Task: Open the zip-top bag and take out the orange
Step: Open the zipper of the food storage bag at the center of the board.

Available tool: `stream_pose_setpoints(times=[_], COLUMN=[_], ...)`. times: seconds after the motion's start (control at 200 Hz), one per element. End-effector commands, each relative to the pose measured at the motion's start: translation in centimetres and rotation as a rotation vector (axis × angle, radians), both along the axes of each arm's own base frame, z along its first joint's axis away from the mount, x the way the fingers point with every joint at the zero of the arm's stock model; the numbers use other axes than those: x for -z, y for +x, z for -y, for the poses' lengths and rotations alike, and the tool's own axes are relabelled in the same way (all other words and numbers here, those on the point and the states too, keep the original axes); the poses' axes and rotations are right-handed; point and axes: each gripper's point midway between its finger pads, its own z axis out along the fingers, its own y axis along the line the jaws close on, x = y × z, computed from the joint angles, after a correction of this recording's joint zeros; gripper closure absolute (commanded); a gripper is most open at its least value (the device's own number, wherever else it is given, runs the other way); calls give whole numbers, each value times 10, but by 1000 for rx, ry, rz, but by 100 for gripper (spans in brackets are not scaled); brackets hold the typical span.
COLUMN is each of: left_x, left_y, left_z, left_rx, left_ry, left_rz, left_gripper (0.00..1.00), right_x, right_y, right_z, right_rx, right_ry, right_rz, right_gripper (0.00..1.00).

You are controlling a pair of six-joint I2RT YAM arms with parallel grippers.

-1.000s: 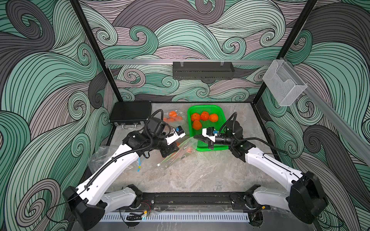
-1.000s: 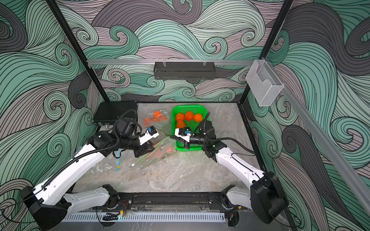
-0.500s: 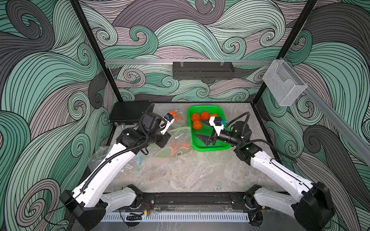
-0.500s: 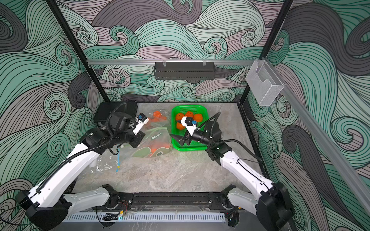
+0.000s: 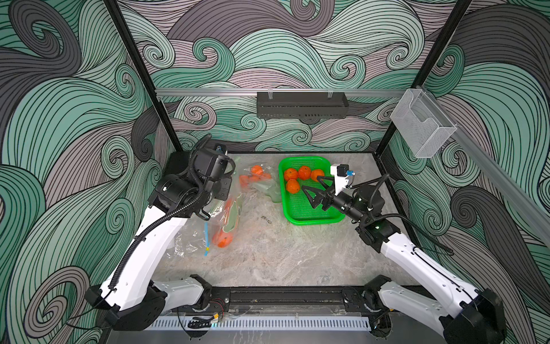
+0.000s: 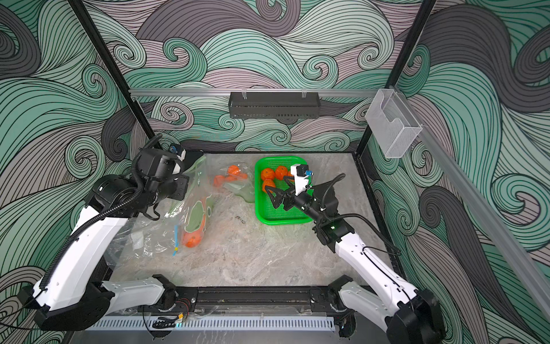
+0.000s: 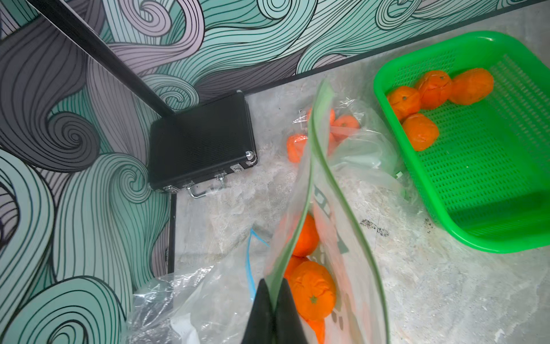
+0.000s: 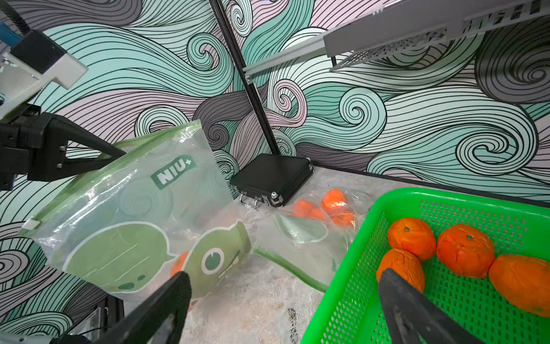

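Toward the left of the table [image 5: 282, 253], the left gripper [image 7: 273, 293] is pinching one green zipper rim of the zip-top bag [image 8: 128, 214], holding it raised and tilted with its mouth gaping. Oranges [image 7: 312, 292] are sitting low inside the bag. The right gripper [image 8: 284, 275] is hovering over the green basket [image 5: 300, 205], jaws spread wide and empty. Four loose oranges [image 8: 465, 251] are clustering at the basket's far end. A second clear bag [image 5: 262, 181], holding more fruit, is lying just beside the basket, and a black case [image 7: 202, 140] is sitting in the far corner.
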Motion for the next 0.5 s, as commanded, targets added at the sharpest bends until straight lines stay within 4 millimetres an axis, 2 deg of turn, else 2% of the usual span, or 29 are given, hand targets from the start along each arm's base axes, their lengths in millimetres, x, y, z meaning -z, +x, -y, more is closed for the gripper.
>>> stream_pose_setpoints(times=[0.0,0.13,0.205,0.265,0.325,0.395,0.495], left_x=[22,88,119,142,156,163,168], left_y=[-8,-19,-24,-27,-29,-32,-36], left_z=[34,103,131,141,143,148,164], left_rx=[97,252,295,295,281,273,305], left_ry=[-195,-529,-659,-678,-667,-671,-724], left_rz=[-52,-208,-286,-333,-375,-426,-461], left_gripper=[100,100,100,100,100,100,100], right_x=[7,14,19,22,27,36,53], right_y=[-9,-27,-40,-51,-62,-74,-89], right_z=[3,4,4,4,1,-5,-24], right_rx=[-14,-55,-92,-126,-171,-219,-305], right_ry=[-12,-16,-7,4,12,14,-25], right_rz=[-64,-114,-137,-159,-188,-227,-275], right_gripper=[4,8,11,16,20,27,38])
